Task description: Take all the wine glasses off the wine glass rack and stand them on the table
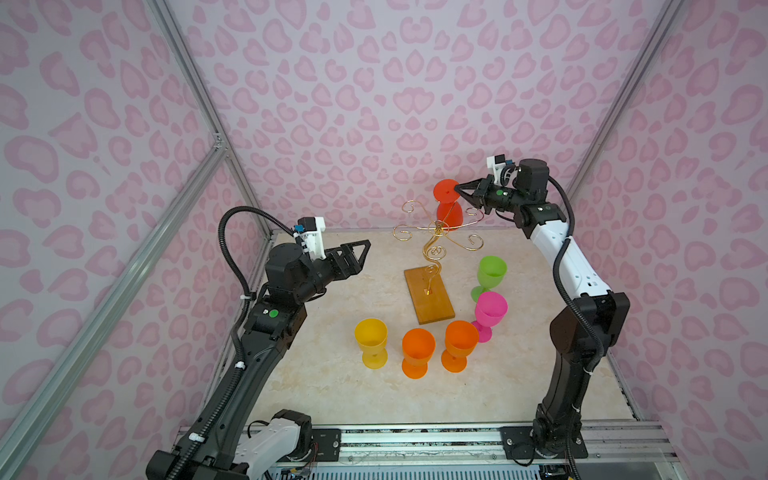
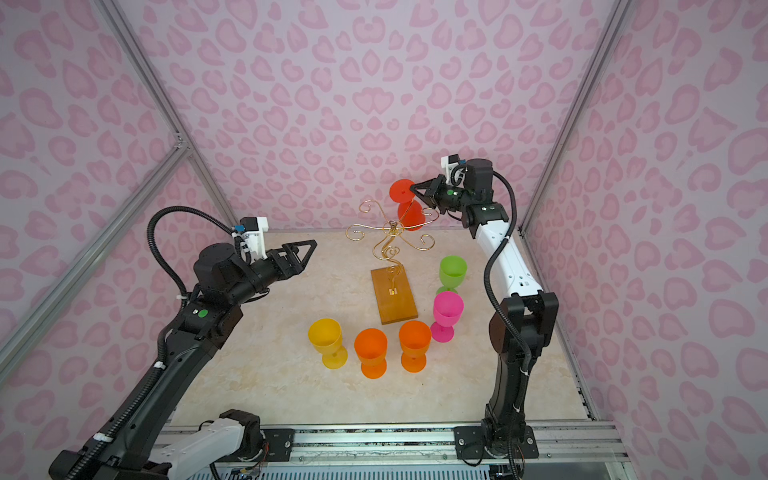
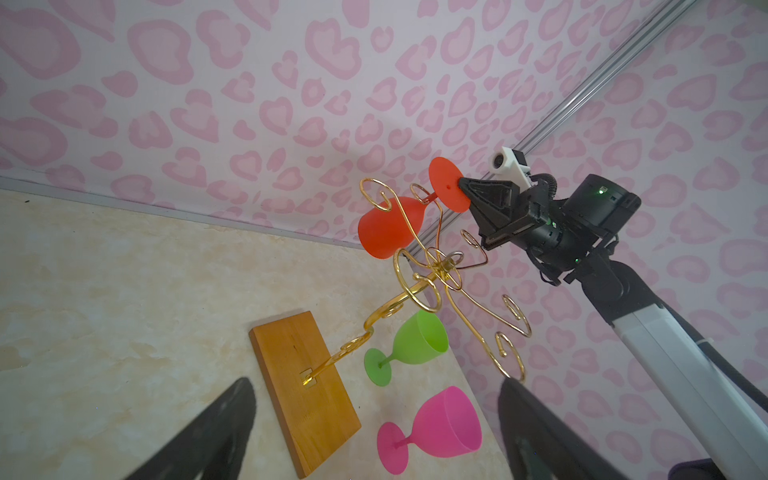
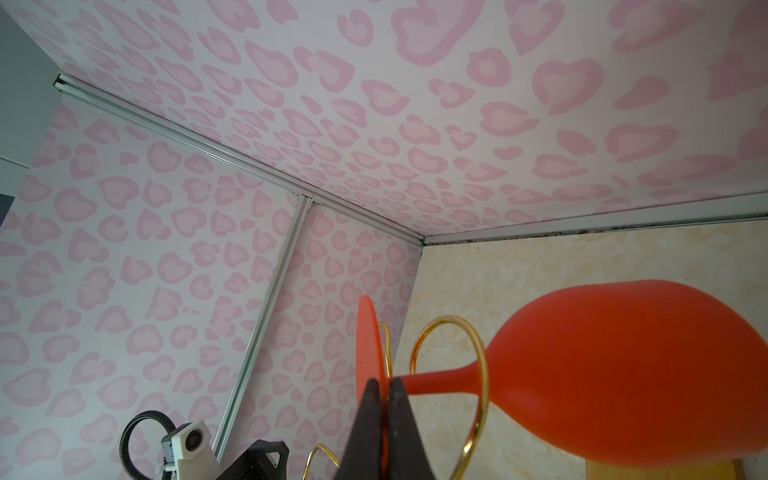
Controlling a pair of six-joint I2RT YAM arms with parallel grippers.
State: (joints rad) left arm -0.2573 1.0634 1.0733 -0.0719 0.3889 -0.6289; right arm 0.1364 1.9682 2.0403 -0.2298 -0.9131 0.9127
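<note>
With the right gripper [image 1: 457, 189] pinching the foot of the red plastic wine glass [image 1: 449, 216], hung bowl-down in a far scroll of the gold wire rack [image 1: 430, 297], draw the stem level out of the scroll's gap. Leave the spread left gripper [image 1: 361, 255] aside.

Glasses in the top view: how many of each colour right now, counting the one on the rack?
Red glass: 1, hanging on the rack, foot pinched by the right gripper
Green glass: 1
Pink glass: 1
Yellow glass: 1
Orange glasses: 2
Total: 6
</note>
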